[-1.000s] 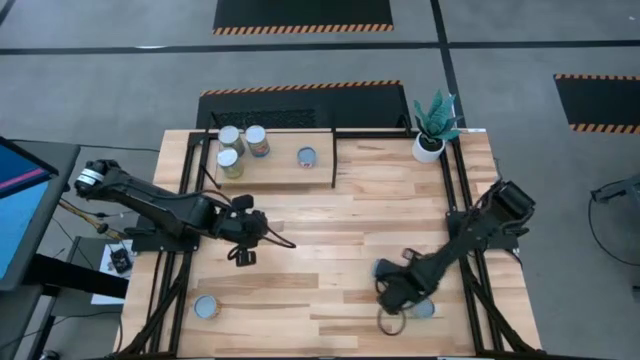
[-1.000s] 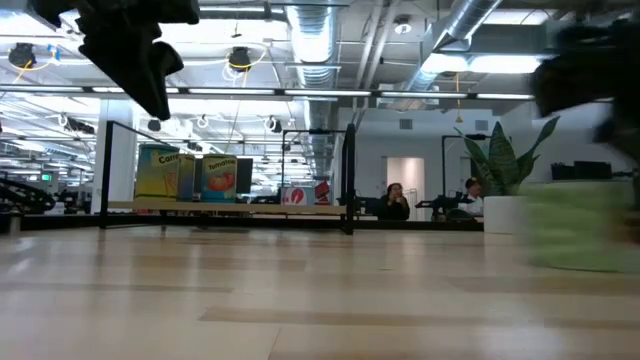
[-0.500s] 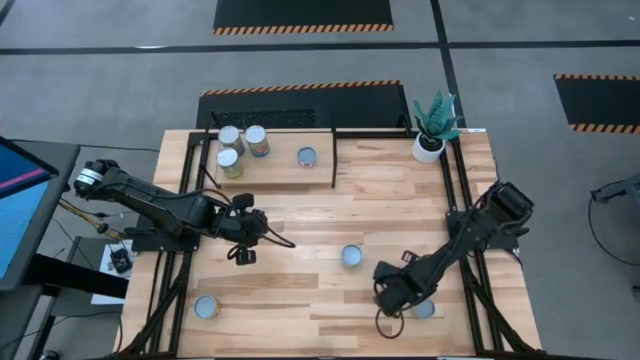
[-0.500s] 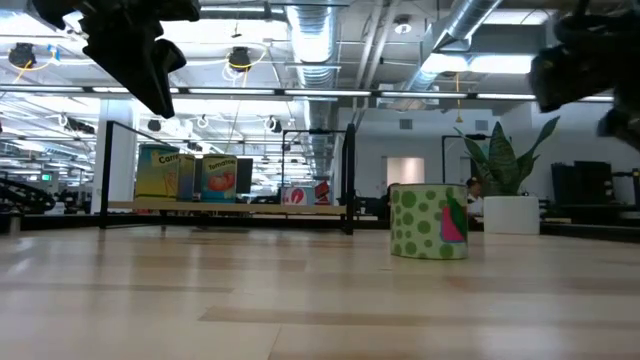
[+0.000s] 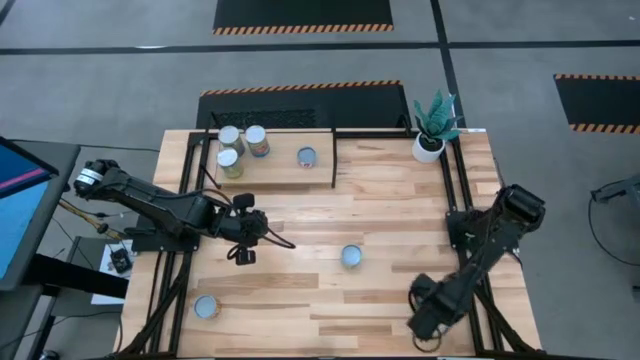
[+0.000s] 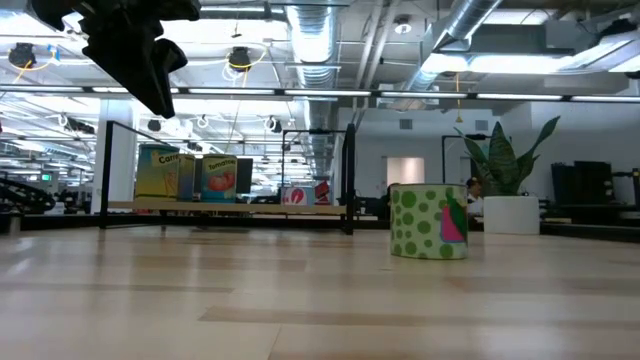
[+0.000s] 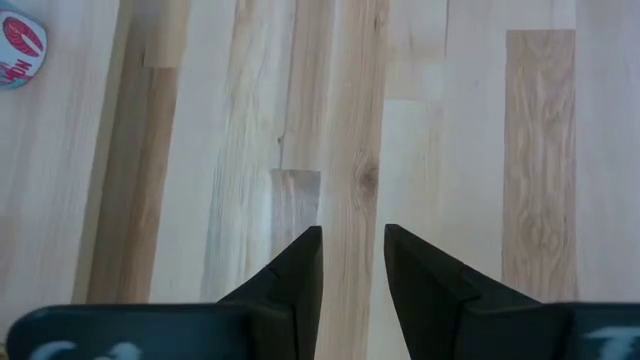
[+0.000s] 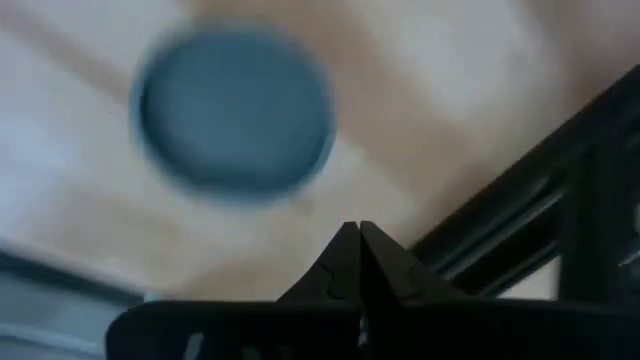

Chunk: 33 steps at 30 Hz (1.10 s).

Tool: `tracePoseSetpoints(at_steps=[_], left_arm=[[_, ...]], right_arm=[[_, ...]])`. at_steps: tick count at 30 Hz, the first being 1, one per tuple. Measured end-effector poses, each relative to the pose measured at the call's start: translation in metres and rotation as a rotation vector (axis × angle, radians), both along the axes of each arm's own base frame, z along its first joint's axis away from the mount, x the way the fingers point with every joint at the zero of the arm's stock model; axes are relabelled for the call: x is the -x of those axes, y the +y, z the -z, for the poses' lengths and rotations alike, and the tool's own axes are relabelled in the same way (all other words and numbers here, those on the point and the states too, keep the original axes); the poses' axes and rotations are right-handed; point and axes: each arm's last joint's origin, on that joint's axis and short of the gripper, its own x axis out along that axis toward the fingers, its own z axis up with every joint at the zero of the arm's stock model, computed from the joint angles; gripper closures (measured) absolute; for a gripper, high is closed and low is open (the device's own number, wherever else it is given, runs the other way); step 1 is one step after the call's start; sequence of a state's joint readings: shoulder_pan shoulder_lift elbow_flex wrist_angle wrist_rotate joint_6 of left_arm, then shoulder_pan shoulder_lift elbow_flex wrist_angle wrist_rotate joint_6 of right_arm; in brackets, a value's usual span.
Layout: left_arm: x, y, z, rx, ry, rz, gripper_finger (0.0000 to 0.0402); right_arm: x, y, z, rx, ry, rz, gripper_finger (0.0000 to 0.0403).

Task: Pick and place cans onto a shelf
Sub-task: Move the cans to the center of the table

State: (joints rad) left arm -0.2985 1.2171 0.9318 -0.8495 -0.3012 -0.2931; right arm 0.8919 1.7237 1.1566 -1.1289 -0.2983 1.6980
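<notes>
1 can [image 8: 235, 112] just ahead of right gripper [image 8: 359, 235] — jaws closed.

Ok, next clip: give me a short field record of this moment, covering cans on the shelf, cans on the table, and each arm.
shelf: far left part of the table, holds four cans
green-spotted can: upright, mid-table, just moved there
near-left can: alone by the near edge
left gripper: over bare wood left of centre, jaws apart, empty
right gripper: near-right corner, jaws shut, empty; a can top shows just ahead in its wrist view
</notes>
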Motion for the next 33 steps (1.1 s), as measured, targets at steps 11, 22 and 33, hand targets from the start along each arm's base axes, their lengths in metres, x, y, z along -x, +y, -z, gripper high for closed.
tracePoseSetpoints(at_steps=[11,22,33], left_arm=[[0.000,0.000,0.000,0.000,-0.003,0.000,0.0304],[0.000,0.000,0.000,-0.001,-0.004,0.000,0.0304],[-0.001,0.000,-0.001,0.005,-0.017,-0.004,0.0304]], right_arm=[[0.020,0.026,0.009,-0.049,-0.065,0.091,0.0393],[0.000,-0.002,0.042,0.041,-0.253,0.158,0.0380],[-0.102,-0.085,0.031,0.292,-0.726,0.055,0.0379]])
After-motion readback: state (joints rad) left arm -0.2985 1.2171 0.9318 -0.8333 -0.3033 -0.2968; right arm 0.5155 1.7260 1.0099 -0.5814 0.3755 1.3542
